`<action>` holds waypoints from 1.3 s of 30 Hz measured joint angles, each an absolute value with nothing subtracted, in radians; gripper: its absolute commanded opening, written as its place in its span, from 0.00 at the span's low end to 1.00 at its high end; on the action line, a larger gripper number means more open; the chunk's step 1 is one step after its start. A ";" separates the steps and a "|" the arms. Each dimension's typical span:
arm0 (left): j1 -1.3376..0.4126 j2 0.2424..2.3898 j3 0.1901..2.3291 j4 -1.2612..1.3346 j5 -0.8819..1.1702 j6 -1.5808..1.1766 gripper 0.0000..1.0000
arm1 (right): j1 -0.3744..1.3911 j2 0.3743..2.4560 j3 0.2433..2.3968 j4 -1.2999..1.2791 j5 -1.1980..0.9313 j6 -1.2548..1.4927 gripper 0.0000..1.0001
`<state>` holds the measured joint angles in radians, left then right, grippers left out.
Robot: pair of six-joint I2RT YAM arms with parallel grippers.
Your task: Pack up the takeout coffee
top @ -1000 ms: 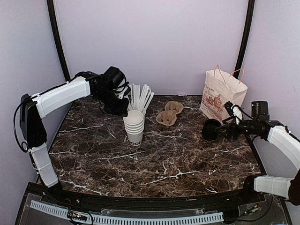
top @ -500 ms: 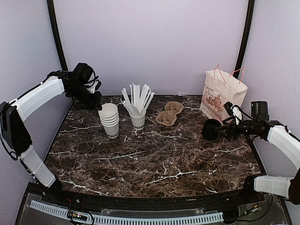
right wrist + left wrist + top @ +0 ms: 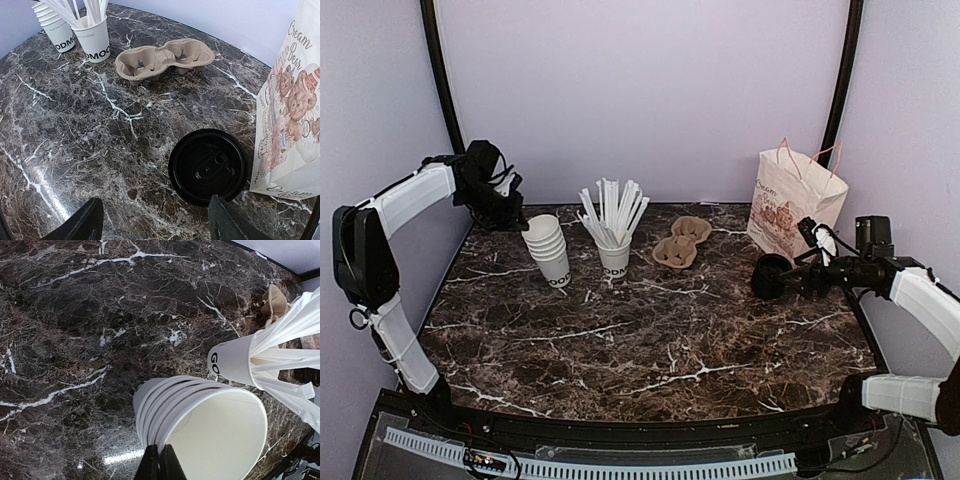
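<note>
Beside printed paper bag point(image 3: 795, 200), right of worktop point(image 3: 650, 330) | black-lidded black takeout coffee point(image 3: 207, 165) stands upright | my right gripper point(image 3: 156, 199) gapes wide, just short of it | step: likely approach | next: advance, close, lift | left gripper point(image 3: 160, 462) pinches stacked white cups point(image 3: 200, 425)

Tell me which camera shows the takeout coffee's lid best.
The right wrist view: the black lid sits ahead of the open right gripper, seen from above beside the paper bag. The top external view shows it only as a small dark shape. The left wrist view doesn't clearly show it.
</note>
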<state>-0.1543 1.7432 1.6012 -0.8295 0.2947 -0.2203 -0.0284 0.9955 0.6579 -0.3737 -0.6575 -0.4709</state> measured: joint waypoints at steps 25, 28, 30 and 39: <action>-0.156 1.737 1.733 -0.891 0.170 -0.238 0.00 | -0.028 0.995 0.658 -0.374 -0.656 -0.477 0.75; -0.174 1.750 1.776 -0.904 0.184 -0.241 0.00 | -0.028 0.995 0.658 -0.374 -0.654 -0.478 0.75; -0.169 1.750 1.775 -0.904 0.199 -0.247 0.00 | -0.028 0.995 0.658 -0.374 -0.654 -0.478 0.75; -0.111 1.747 1.696 -0.867 0.247 -0.273 0.00 | -0.028 0.995 0.658 -0.374 -0.653 -0.478 0.75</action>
